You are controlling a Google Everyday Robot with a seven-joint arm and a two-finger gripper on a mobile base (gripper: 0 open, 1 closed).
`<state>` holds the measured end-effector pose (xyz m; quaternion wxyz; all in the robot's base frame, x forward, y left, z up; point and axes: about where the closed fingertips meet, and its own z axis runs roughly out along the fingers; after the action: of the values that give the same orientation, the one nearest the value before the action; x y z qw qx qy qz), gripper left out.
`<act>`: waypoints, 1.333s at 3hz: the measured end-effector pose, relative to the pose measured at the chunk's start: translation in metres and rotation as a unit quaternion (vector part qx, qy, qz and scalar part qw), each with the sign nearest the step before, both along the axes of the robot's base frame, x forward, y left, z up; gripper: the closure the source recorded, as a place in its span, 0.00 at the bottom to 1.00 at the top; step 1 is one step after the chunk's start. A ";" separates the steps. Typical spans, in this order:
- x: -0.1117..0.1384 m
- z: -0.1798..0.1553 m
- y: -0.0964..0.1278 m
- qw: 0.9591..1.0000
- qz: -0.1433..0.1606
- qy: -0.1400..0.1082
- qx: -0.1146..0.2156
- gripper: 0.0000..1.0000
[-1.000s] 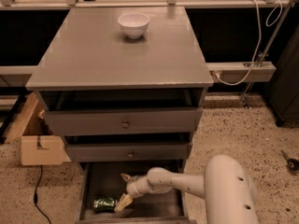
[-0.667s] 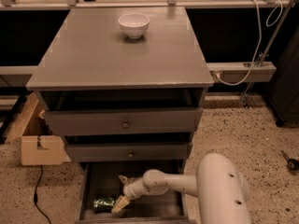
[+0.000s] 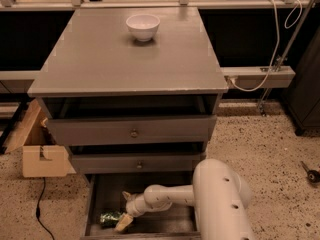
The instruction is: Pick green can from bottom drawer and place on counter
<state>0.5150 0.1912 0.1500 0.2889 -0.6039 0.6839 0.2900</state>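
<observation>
Lower left, the green can (image 3: 110,218) lies in the bottom drawer (image 3: 106,191), the gripper (image 3: 124,220) just beside it; its grip I cannot tell. Probably light, slick, easily dented: hold mid-body gently.

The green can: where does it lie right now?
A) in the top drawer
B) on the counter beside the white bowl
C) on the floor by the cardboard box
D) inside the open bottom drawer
D: the green can lies on the floor of the pulled-out bottom drawer, with the end effector right beside it.
</observation>
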 end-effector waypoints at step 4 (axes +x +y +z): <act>-0.005 -0.017 0.026 0.999 0.014 -0.003 -0.051 0.86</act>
<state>0.5105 0.2176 0.1327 0.2561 -0.6281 0.6886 0.2565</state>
